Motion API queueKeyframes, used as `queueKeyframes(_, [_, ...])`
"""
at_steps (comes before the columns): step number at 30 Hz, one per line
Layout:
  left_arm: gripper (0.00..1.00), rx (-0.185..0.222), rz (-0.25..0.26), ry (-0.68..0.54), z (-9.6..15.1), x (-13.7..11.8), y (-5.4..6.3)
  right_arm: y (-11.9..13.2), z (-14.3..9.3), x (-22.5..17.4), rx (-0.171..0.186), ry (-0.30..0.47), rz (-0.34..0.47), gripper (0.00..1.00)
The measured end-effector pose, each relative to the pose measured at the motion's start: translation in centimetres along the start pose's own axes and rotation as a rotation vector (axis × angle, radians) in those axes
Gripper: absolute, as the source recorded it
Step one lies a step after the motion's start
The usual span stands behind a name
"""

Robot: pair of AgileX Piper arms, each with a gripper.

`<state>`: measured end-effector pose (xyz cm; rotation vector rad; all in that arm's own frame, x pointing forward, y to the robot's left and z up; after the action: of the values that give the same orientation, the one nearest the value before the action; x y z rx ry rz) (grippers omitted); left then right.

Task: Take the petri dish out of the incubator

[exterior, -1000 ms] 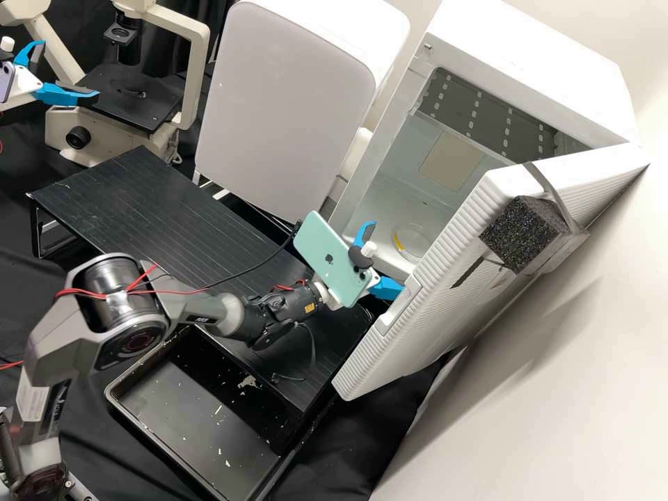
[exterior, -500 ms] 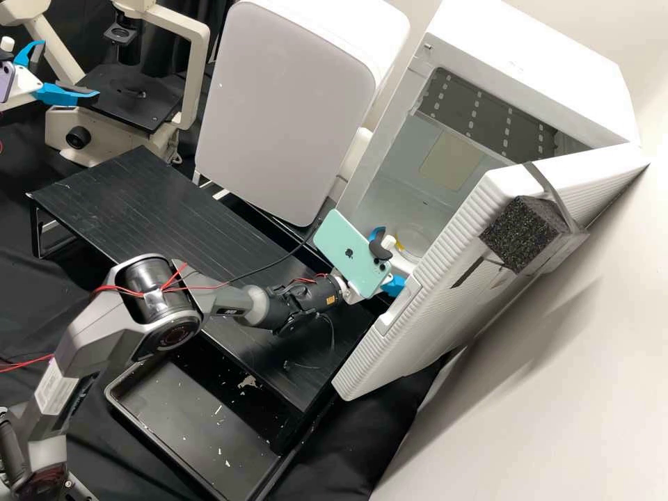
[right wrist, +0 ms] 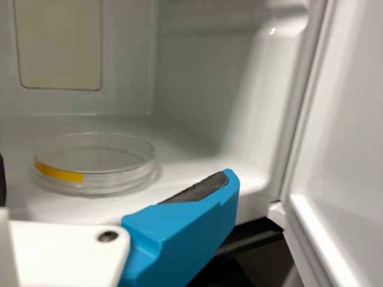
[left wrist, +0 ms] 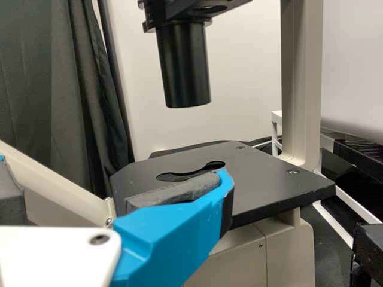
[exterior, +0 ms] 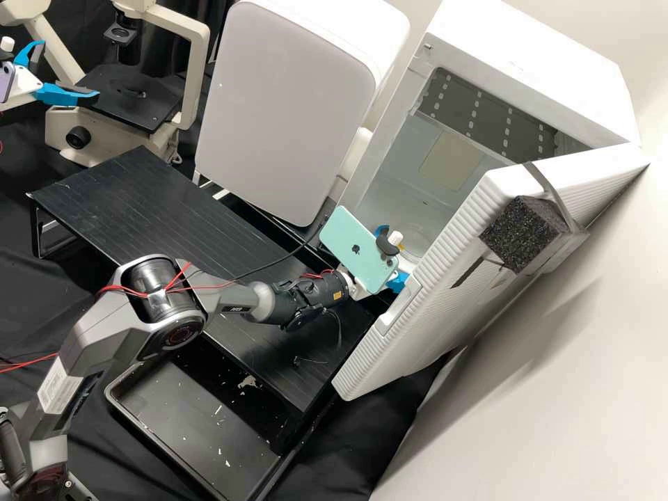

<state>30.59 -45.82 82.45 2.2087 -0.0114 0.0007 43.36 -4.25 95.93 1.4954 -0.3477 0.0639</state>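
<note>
Holding the right gripper (exterior: 396,255) with parted fingers, apparently at the mouth of the incubator (exterior: 529,56), near the petri dish (right wrist: 96,166) lying inside; holding the left gripper (exterior: 69,68), likewise parted, near the microscope (exterior: 198,76).

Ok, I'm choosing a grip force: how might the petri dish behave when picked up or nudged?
The petri dish looks clear and thin-walled, so it is probably stiff, light and easy to crack if squeezed hard. Its smooth, glossy side may slip in a grip. Low, wide and lying flat, it would likely slide rather than tip.
</note>
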Motion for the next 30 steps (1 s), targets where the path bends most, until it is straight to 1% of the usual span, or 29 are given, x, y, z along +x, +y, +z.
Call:
queueKeyframes(3, [1.00,0.000,0.000,0.000,0.0,0.0,0.0,-0.4,-0.3,0.0,-0.003,0.015,-0.040,1.00])
queueKeyframes(7, [1.00,0.000,0.000,0.000,0.0,0.0,0.0,-0.2,-0.9,0.2,0.001,0.033,-0.053,1.00])
queueKeyframes(9, [1.00,0.000,0.000,0.000,0.0,0.0,0.0,-0.1,-1.1,0.4,-0.006,0.028,-0.060,1.00])
queueKeyframes(19, [1.00,0.000,0.000,0.000,0.0,0.0,0.0,0.6,-1.5,1.3,-0.011,0.003,-0.074,1.00])
queueKeyframes(21, [1.00,0.000,0.000,0.000,0.0,0.0,0.0,0.6,-1.5,1.6,-0.002,0.001,-0.075,1.00])
queueKeyframes(24, [1.00,0.000,0.000,0.000,0.0,0.0,0.0,0.1,-1.2,2.1,0.017,-0.009,-0.098,1.00])
queueKeyframes(27, [1.00,0.000,0.000,0.000,0.0,0.0,0.0,0.0,-1.3,2.5,0.040,-0.003,-0.113,1.00])
queueKeyframes(30, [1.00,0.000,0.000,0.000,0.0,0.0,0.0,0.1,-1.2,2.9,0.040,0.000,-0.121,1.00])
